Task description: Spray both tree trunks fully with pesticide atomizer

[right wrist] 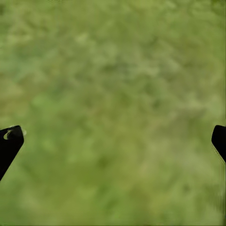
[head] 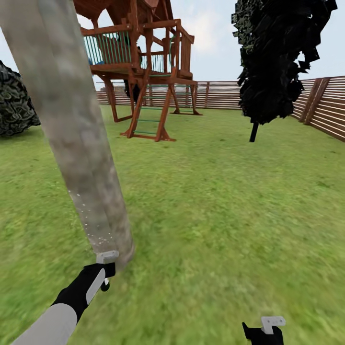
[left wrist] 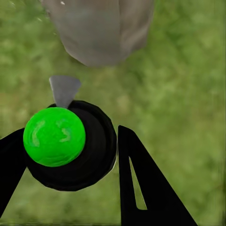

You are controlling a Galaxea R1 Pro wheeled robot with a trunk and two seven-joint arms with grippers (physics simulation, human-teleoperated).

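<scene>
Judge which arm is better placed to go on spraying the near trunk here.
Left. The left end effector is shut on the atomizer, whose nozzle points at the tree trunk, where white specks already show. The right end effector is open over grass.

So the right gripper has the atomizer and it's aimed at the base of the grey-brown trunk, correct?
Not quite: the left gripper holds the pesticide atomizer, not the right. The left wrist view shows its green-capped black body between the fingers, nozzle toward the trunk base. The right gripper is open over grass.
</scene>
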